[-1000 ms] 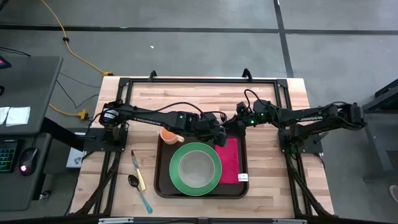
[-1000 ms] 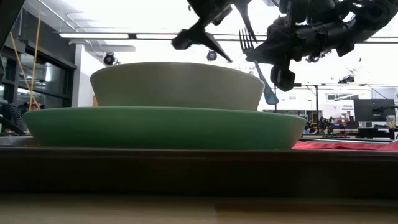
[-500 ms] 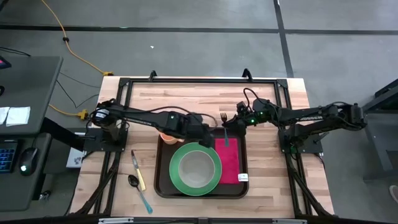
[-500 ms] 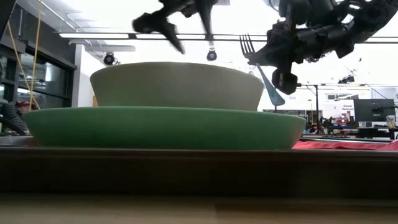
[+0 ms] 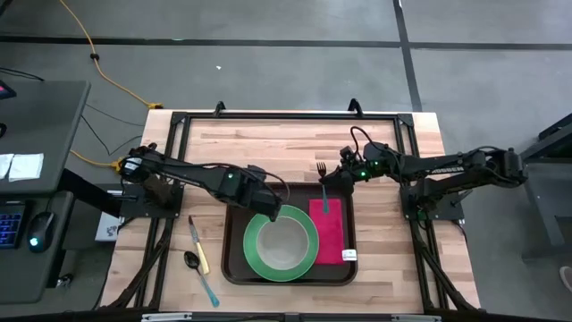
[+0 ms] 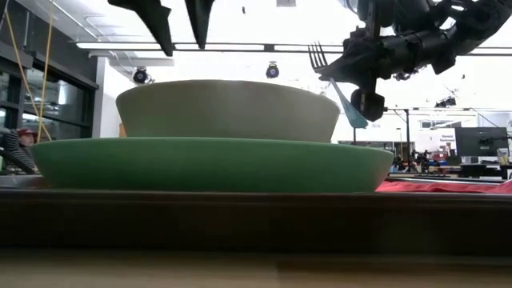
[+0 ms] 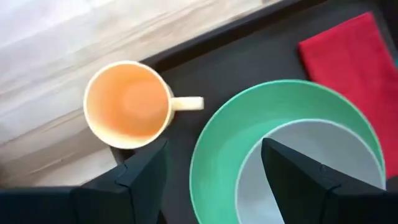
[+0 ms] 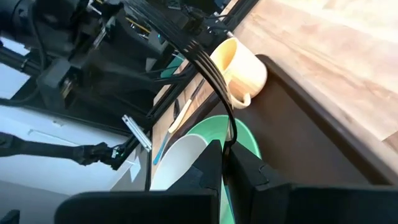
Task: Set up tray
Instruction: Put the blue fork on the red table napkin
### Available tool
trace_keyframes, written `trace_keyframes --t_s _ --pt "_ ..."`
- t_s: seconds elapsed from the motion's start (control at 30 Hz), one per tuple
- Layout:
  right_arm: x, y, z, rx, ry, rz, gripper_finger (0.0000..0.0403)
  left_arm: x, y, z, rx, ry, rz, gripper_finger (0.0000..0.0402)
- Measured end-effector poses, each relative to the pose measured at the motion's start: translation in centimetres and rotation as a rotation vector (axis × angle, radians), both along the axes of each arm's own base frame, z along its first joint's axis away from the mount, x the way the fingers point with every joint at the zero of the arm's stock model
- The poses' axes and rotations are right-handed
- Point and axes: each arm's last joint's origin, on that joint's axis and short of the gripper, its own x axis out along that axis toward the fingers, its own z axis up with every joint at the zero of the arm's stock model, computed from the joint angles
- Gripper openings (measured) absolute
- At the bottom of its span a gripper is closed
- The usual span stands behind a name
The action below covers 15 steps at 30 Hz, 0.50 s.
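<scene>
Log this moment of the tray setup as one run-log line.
left gripper: open, above cup and green plate | right gripper: shut on fork, over napkin | tray: on table

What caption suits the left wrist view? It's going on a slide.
Open left gripper above the tray, with orange mug, green plate, pale bowl and red napkin set out.

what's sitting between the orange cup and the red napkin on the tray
The green plate with the white bowl in it lies between the cup and the red napkin on the tray, clearest in the left wrist view.
</scene>
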Motion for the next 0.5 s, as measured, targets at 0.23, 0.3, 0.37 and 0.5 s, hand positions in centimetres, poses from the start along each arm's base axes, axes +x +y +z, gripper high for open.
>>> trace_keyframes --t_s 0.23,0.3,0.37,0.5 --pt "0.2 0.8 0.1 0.029 -0.003 0.001 0.0 -2.0 0.0 1.1 0.025 0.054 -0.009 0.0283" --pt "0.2 1.0 0.1 0.029 -0.004 -0.009 0.0 -2.2 0.1 1.5 0.038 0.039 -0.004 0.0284" --pt "0.3 1.2 0.1 0.036 -0.001 -0.016 0.0 -3.1 0.0 1.8 0.045 0.065 -0.009 0.0284" --pt "0.3 1.6 0.1 0.039 -0.001 -0.026 0.0 -3.8 0.0 2.4 0.065 0.057 -0.015 0.0281"
